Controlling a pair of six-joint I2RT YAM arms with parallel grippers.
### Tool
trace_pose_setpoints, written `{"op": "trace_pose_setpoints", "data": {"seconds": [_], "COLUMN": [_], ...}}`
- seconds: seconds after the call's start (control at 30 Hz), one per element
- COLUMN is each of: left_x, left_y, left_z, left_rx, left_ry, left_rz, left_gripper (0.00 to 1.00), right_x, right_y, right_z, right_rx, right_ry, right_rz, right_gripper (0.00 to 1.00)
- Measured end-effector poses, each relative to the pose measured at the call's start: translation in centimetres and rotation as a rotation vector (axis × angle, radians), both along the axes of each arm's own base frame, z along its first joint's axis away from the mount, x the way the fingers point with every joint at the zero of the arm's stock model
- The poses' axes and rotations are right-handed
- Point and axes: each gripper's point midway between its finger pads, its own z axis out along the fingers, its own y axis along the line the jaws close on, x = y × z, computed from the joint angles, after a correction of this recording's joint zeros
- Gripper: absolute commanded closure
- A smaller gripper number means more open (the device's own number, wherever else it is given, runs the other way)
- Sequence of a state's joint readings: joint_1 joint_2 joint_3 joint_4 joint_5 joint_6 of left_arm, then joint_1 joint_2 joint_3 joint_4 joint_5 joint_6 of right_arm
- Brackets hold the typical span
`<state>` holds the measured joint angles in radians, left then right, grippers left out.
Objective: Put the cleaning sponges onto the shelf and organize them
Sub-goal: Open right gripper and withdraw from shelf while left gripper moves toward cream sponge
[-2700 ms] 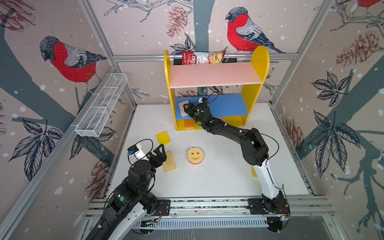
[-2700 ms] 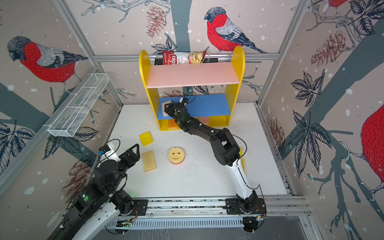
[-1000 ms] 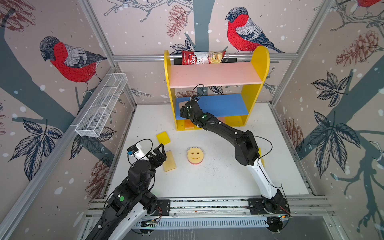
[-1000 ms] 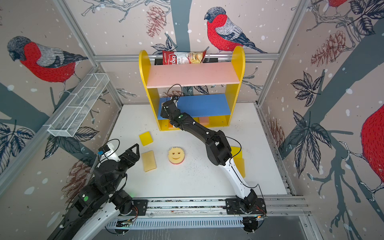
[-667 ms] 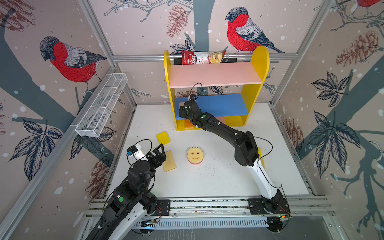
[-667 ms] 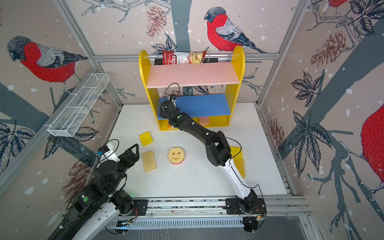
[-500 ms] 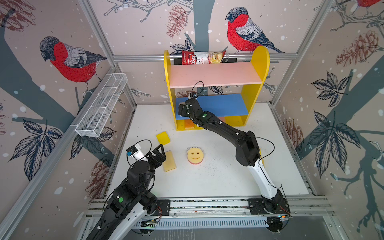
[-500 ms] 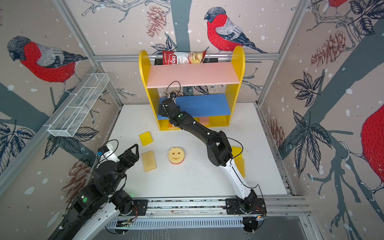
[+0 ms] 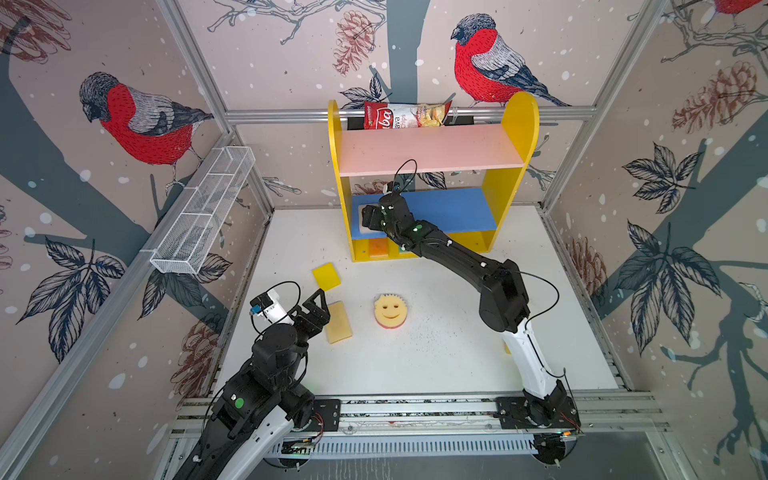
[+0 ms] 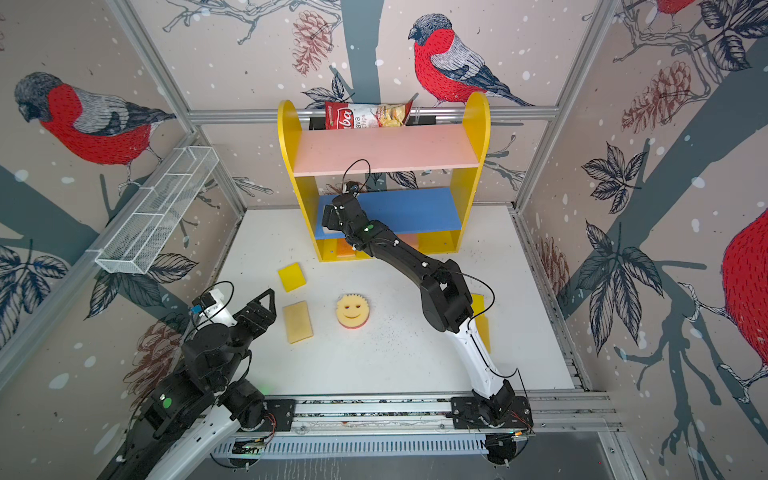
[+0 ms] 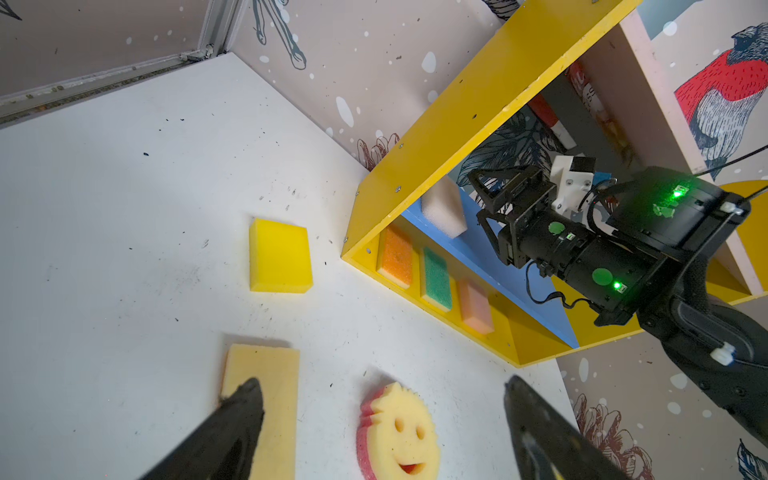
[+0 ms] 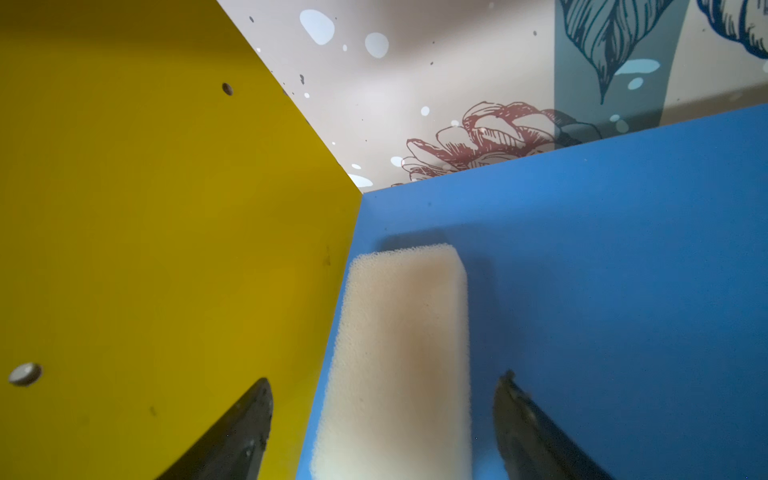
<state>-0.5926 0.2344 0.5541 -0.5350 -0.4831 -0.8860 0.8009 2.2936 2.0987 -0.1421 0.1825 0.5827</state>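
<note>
Right pincer (image 12: 383,382): jaws apart, straddling cream sponge (image 12: 405,332), gap each side, no grip.
Change: pincer rose slightly and turned over blue middle board (image 12: 602,270) over last seconds; sponge on board then as now, left end, just beside yellow side panel (image 12: 145,208).
Judged: this placement settled, withdrawal next.
Shelf (image 9: 519,137) base: orange sponge (image 11: 397,257), green sponge (image 11: 436,278), salmon sponge (image 11: 476,307) in row.
Counter (image 9: 436,365): yellow sponge (image 9: 326,276), pale yellow sponge (image 9: 338,322), smiley sponge (image 9: 390,309) outstanding.
Left pincer (image 11: 381,384): wide, empty, near pale yellow sponge.

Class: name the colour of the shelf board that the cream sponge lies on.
Blue. The middle board shows best in the right wrist view.
</note>
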Motion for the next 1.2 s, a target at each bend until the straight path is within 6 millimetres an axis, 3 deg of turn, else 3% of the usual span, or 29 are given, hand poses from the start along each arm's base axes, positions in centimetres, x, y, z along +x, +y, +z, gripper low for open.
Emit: {"op": "trace_pose_setpoints", "data": {"seconds": [0.23,0.4,0.53,0.7,0.87,0.97,1.2], "left_x": [0.0,0.2,0.6,2.2,3.9,4.6,5.2], "left_y": [0.1,0.2,-0.1,-1.5,-3.9,-5.0,-6.0], "left_z": [-0.4,-0.7,-0.7,-1.6,-3.0,-3.5,-3.7], "left_rx": [0.010,0.032,0.062,0.092,0.099,0.097,0.109], "left_ry": [0.011,0.021,0.021,0.034,0.076,0.094,0.122], "left_rz": [0.008,0.012,0.004,-0.021,-0.085,-0.116,-0.154], "left_gripper": [0.10,0.09,0.09,0.09,0.09,0.09,0.08], "right_x": [-0.4,-2.6,-4.9,-6.9,-6.5,-6.2,-8.0], "right_y": [-2.4,-2.9,-5.0,-8.4,-10.6,-11.1,-10.9], "right_z": [-1.1,0.8,1.6,2.0,3.3,3.0,1.0], "right_rx": [0.030,0.049,0.028,-0.001,0.021,0.024,0.015], "right_ry": [0.052,0.043,0.029,0.005,-0.015,-0.006,0.051], "right_rz": [-0.017,0.025,0.029,0.002,-0.017,-0.015,0.053], "right_gripper": [0.20,0.21,0.22,0.33,0.56,0.65,0.64]}}
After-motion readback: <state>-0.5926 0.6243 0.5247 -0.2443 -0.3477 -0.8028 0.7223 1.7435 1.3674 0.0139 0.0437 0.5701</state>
